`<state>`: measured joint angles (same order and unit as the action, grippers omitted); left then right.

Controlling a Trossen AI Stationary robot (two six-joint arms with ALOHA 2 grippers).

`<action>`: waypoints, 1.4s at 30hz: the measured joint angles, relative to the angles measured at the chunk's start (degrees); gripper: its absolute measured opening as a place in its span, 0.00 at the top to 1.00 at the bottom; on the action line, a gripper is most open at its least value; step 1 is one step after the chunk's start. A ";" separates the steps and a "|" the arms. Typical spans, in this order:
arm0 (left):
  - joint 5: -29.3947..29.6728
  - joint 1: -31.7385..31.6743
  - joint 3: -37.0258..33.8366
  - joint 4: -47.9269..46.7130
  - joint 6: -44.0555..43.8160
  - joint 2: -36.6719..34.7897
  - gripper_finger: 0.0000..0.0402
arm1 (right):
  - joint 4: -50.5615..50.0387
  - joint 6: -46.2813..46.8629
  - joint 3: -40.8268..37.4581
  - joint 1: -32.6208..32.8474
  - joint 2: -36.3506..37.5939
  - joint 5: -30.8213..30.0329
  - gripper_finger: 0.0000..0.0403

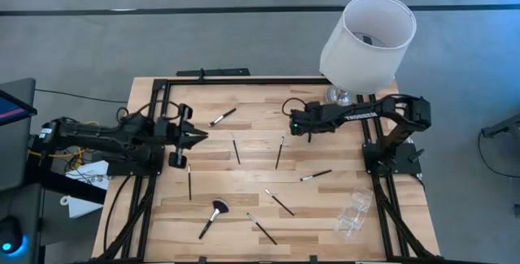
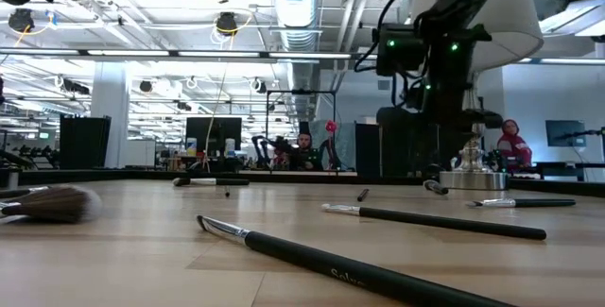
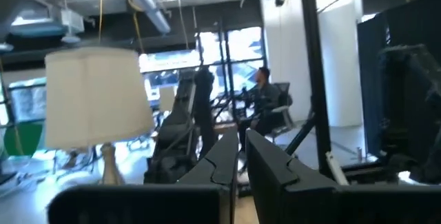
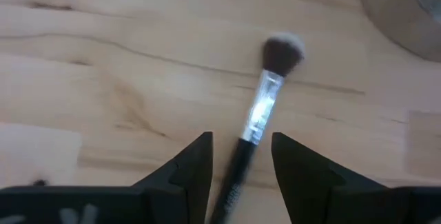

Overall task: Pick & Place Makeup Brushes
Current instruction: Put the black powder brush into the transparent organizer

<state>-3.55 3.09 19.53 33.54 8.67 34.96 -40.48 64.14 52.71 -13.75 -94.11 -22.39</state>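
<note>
Several thin black-handled makeup brushes lie flat and scattered on the wooden table [image 1: 244,179], such as one [image 1: 279,152] at the middle. A larger one with a fan-shaped head [image 1: 213,218] lies near the front. My right gripper [image 4: 241,162] is open above the table just right of the middle. Its fingers stand on either side of the handle of a brush with a silver ferrule and a fluffy head [image 4: 265,93], without touching it. My left gripper [image 1: 199,136] is shut and empty at the left, pointing level toward the table's right; it also shows in its wrist view [image 3: 241,158].
A lamp with a white shade [image 1: 367,41] stands at the far right corner, close behind my right arm. A clear plastic holder [image 1: 355,213] lies at the near right. A black frame [image 1: 244,80] borders the table. People sit in the room beyond [image 2: 304,148].
</note>
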 joint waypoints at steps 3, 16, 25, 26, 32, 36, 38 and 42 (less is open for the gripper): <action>-1.73 -1.88 0.00 -2.64 -0.16 -0.04 0.93 | -0.29 -0.10 -0.09 -1.18 0.03 1.11 0.68; -4.06 -6.61 0.00 -4.84 -1.47 -2.08 0.93 | -0.15 -1.45 -0.49 -5.67 0.03 7.45 0.70; -6.01 -7.02 0.00 -6.72 -1.90 -4.49 0.93 | 2.32 -3.75 -0.50 -8.01 0.03 7.65 0.71; -6.03 -7.02 0.00 -6.82 -2.01 -4.61 0.93 | 2.87 -4.11 -0.50 -8.19 0.03 7.64 0.71; -6.01 -7.02 0.00 -7.79 -2.12 -4.61 0.93 | 2.81 -3.66 -0.48 -8.28 -0.79 7.70 0.71; -6.01 -7.02 0.00 -7.94 -2.82 -4.61 0.93 | 3.28 -3.28 -0.48 -8.28 -4.76 9.32 0.71; -5.99 -7.02 0.00 -7.98 -3.21 -4.61 0.93 | 3.65 -3.57 -0.21 -8.03 -6.90 8.86 0.71; -5.99 -6.93 0.00 -9.00 -3.61 -4.57 0.93 | 3.65 -5.54 0.20 -7.85 -9.10 7.97 0.71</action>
<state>-9.54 -3.84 19.53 24.54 5.06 30.39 -36.82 58.60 52.90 -21.59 -103.21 -14.43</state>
